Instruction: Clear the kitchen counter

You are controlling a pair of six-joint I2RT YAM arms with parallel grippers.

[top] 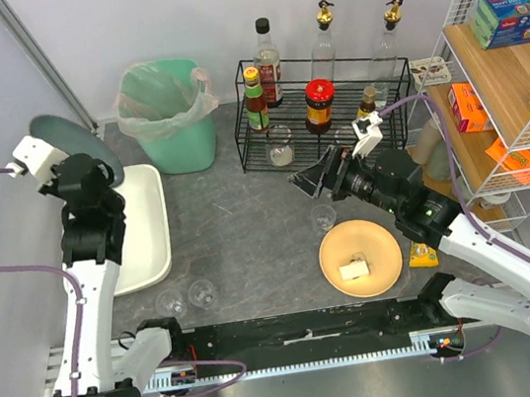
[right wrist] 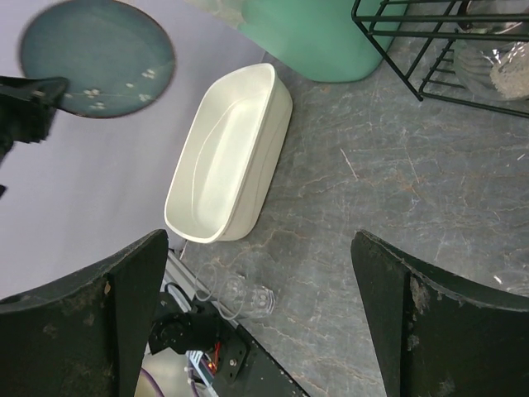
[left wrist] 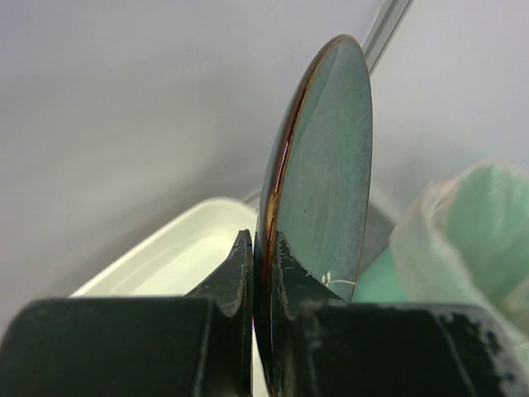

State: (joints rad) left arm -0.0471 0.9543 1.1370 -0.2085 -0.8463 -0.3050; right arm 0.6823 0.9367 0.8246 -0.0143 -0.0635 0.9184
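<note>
**Surface and room.** Kitchen counter (top: pixel 240 232): dark grey mottled stone, spreading under and ahead of both sets of fingers; plain pale walls behind and at the left; slanted metal post (top: pixel 42 62) in the left corner.

**Holdings, left to right.**
- White tub (top: pixel 140 227): low beside the left fingers, on their right.
- Green bin (top: pixel 168 113): lined with a bag; beyond the left fingers, to their right.
- Small clear glasses (top: pixel 201 292): two, side by side at the counter's near edge; well apart from either set of fingers.
- Black wire rack (top: pixel 330 99): bottles and jars in it and behind it; just beyond the right fingers.
- Single clear glass (top: pixel 323 218): near the right fingertips, on their near side.
- Yellow plate (top: pixel 361 257): bears a pale block (top: pixel 353 269); nearer still, beside the right arm.
- Wooden shelf (top: pixel 506 73): white wire frame, boxes on the boards; far to the right of the right fingers.

**Left gripper** (left wrist: pixel 263 273): fingers (left wrist: pixel 235 281) drawn together, clamped on the rim of a blue-green plate (left wrist: pixel 326 165) with a brown edge; plate held on edge, raised off the counter, tub below it.

**Right gripper** (right wrist: pixel 258 322): fingers (right wrist: pixel 99 322) spread wide; nothing between them, nothing touched; counter and tub seen through the gap.
</note>
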